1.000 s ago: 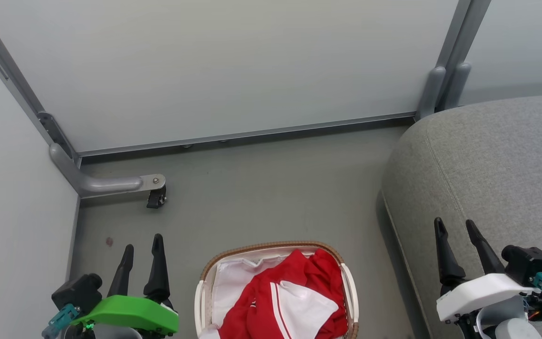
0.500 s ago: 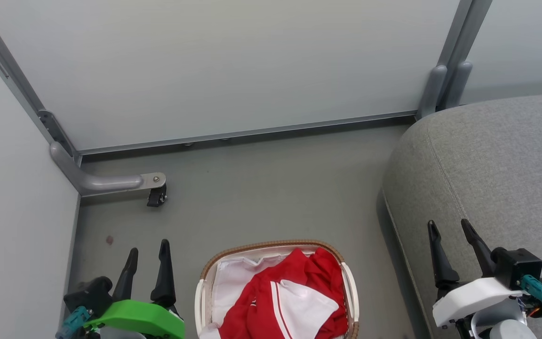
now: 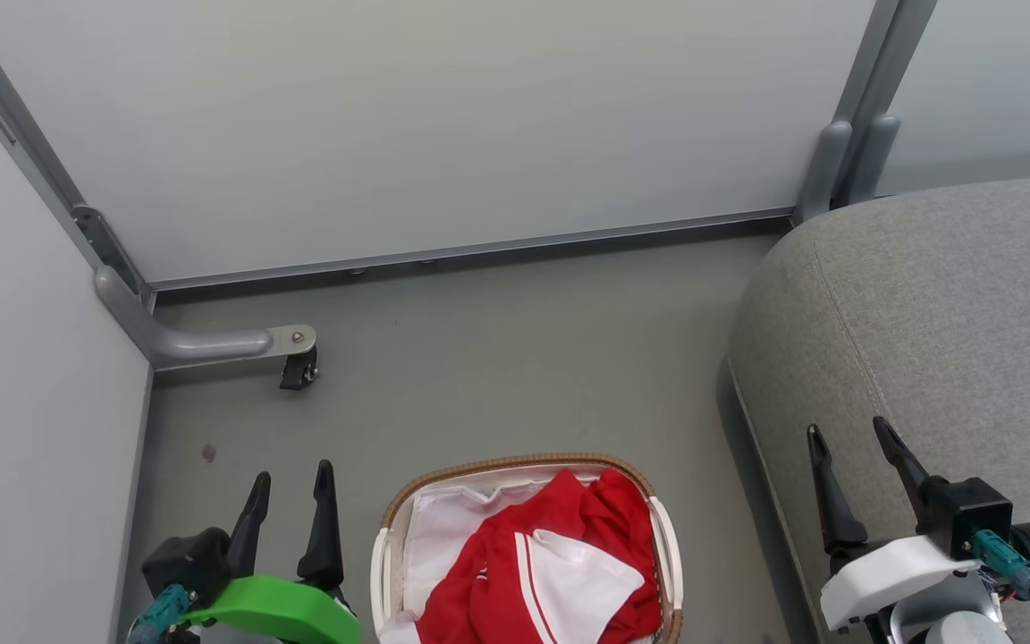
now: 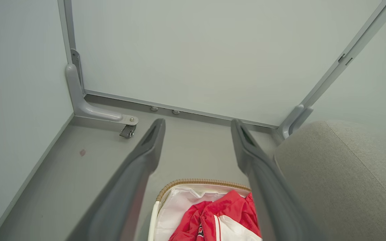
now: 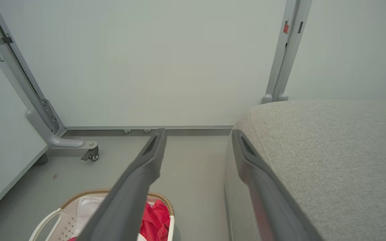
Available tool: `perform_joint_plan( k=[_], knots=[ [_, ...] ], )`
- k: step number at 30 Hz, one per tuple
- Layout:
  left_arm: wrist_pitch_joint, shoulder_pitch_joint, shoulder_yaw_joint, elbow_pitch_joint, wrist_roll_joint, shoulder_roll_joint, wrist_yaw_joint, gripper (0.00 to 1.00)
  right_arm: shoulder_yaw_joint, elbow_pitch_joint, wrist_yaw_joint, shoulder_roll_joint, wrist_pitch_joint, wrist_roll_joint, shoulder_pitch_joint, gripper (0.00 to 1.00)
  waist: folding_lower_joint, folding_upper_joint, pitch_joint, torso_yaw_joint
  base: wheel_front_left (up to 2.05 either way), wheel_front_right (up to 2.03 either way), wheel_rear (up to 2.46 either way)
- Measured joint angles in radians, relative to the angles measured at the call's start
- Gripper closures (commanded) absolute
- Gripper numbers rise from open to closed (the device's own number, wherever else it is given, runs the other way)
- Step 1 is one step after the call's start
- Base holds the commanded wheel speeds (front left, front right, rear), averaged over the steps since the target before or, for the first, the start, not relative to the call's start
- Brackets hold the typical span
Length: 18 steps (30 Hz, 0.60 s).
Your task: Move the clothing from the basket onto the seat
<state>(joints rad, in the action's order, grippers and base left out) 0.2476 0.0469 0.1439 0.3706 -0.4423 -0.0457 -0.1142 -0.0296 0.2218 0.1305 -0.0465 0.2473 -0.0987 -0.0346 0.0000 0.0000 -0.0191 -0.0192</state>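
Holding nothing, with the 2 fingers of the left gripper (image 3: 292, 474) and of the right gripper (image 3: 847, 427) spread wide. Lower onto the clothing (image 3: 551, 555) heaped in the basket (image 3: 515, 463) (on the floor (image 3: 497, 358), near the seat (image 3: 926, 313)); pinch a thick red fold, not the white lining (image 3: 443, 528).

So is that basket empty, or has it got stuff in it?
Not empty. Crumpled red and white clothing lies heaped inside the basket, on its white lining, rising about level with the rim.
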Motion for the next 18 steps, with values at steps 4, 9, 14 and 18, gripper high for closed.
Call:
perform_joint_plan(
  k=[4, 9, 14, 18],
  knots=[
    [0.009, 0.000, 0.003, 0.002, 0.020, 0.000, 0.000, 0.00, 0.002, 0.000, 0.000, 0.000, 0.009, 0.029, 0.001, 0.00, 0.0000, 0.0000, 0.000, -0.001, 0.00, 0.00, 0.00],
    [0.015, 0.000, 0.010, 0.004, 0.042, -0.001, 0.001, 0.00, 0.005, -0.001, 0.000, -0.001, 0.014, 0.059, 0.002, 0.00, 0.0000, 0.0000, -0.001, -0.002, 0.00, 0.00, 0.00],
    [0.015, 0.000, 0.012, 0.009, 0.043, -0.001, 0.001, 0.00, 0.005, 0.000, 0.000, -0.001, 0.014, 0.059, 0.003, 0.00, 0.0000, 0.0000, -0.001, -0.002, 0.00, 0.00, 0.00],
    [0.017, 0.000, 0.012, 0.013, 0.043, -0.001, 0.001, 0.00, 0.005, 0.001, 0.000, -0.001, 0.014, 0.059, 0.003, 0.00, 0.0000, 0.0000, -0.001, -0.002, 0.00, 0.00, 0.00]
  ],
)
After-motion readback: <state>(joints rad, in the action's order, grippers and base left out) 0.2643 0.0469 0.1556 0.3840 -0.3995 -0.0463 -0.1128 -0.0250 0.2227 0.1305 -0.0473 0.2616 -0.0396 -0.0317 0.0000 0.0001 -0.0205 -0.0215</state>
